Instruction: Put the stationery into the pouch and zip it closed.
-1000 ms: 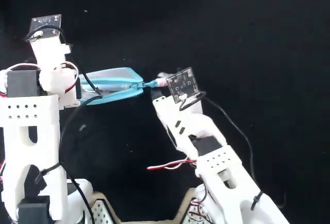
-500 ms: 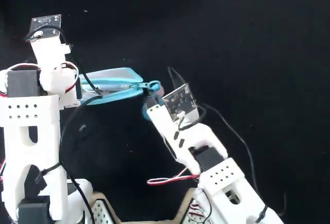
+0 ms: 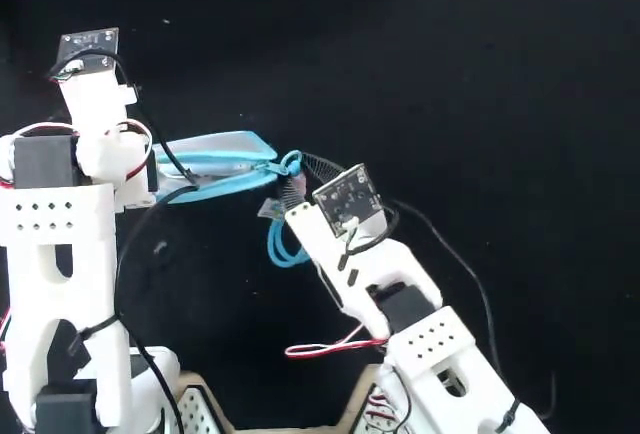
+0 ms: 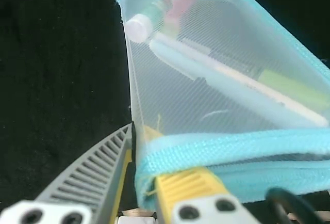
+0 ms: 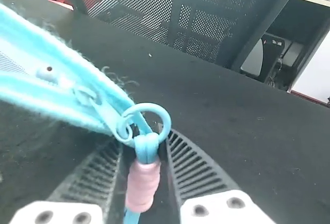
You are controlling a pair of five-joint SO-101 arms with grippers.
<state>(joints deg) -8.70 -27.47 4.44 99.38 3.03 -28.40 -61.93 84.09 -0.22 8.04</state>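
Note:
A pale blue mesh pouch (image 3: 215,162) is held above the black table with its zip closed. Through the mesh I see several pens (image 4: 221,74) and a white-capped stick (image 4: 139,27). My left gripper (image 3: 165,179) is shut on the pouch's end, its yellow-padded finger (image 4: 180,185) on the blue zip tape. At the other end my right gripper (image 3: 285,194) is shut on the zip pull (image 5: 144,123), with its pink bead (image 5: 142,182) between the fingers. A blue cord loop (image 3: 280,246) hangs slack below that gripper.
The black table (image 3: 500,104) stretches bare to the right and far side. A mesh-backed chair (image 5: 206,17) stands beyond the table's edge. Red and white wires (image 3: 325,322) run along the right arm near the front.
The right gripper has moved a little toward the pouch's right end and shut. The pull is no longer stretched taut, and the blue cord loop now hangs below. The left arm is still.

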